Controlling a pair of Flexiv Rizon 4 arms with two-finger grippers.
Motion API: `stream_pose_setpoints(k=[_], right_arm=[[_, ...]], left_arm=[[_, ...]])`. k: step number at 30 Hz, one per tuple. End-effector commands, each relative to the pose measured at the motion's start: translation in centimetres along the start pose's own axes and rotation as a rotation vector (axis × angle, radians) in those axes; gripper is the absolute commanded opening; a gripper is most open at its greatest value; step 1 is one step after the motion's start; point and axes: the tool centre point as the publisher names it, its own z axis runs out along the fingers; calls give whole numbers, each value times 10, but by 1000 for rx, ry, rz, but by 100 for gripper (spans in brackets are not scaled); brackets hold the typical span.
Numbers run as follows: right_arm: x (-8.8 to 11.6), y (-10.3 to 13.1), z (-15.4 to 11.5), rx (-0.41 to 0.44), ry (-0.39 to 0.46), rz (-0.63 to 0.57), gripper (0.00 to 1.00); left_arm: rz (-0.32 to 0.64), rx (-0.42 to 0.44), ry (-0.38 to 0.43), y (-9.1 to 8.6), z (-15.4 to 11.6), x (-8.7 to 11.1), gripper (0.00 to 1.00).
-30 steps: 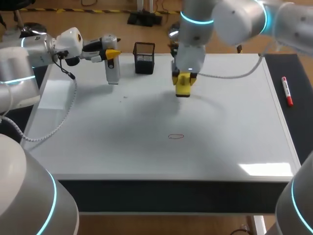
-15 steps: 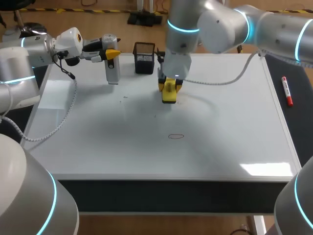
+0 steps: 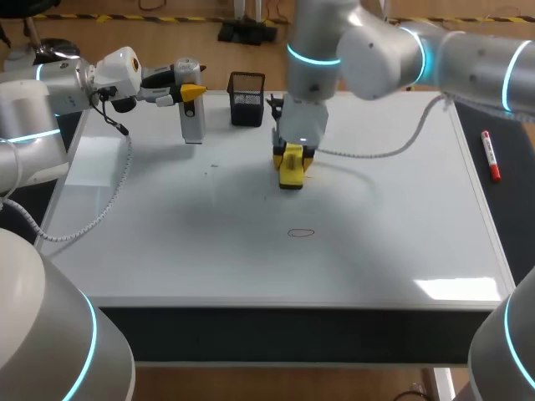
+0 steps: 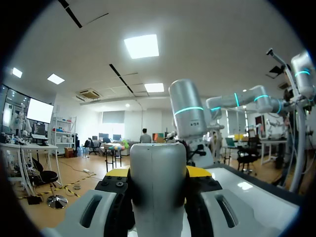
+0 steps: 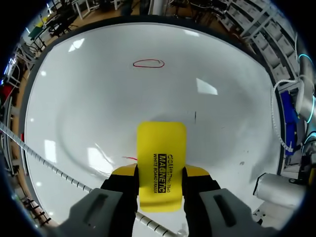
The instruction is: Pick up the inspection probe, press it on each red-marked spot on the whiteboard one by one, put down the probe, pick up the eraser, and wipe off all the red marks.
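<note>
Whiteboard [image 3: 393, 209] covers the table top.

Right arm [image 3: 393, 50] comes in from the far right and reaches past the middle. Right gripper [image 3: 291, 164] [image 5: 160, 178] is clamped on the yellow eraser [image 3: 291, 170] [image 5: 161, 158], 1 finger on each long side. The eraser is held low over the board's far middle; I cannot tell whether it touches.

Left arm [image 3: 50, 83] is at the far left corner. Left gripper [image 3: 191, 90] [image 4: 158, 172] is closed on the grey probe [image 3: 193, 121] [image 4: 158, 182], which hangs upright above the board's far left.

Black mesh cup [image 3: 247, 98] stands at the far edge, between the 2 grippers. Red marker [image 3: 491, 156] lies off the board on the right.

1 red oval [image 3: 301, 233] [image 5: 148, 63] shows well ahead of the eraser, toward the near edge. 1 faint red streak [image 5: 129, 158] lies just beside the eraser.

Change: over 1.0 s the right gripper and eraser have shifted left, then slightly nearer. Left arm, probe and oval are unchanged.
</note>
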Motion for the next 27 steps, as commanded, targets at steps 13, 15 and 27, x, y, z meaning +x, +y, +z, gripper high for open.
stream_pose_setpoints(k=[13,15,27], right_arm=[[39,3,22,-43,17,63,0],[45,4,23,-48,27,74,0],[75,5,21,-52,65,120,0]], left_arm=[[3,2,-7,0,1,2,0],[3,2,-7,0,1,2,0],[3,2,-7,0,1,2,0]])
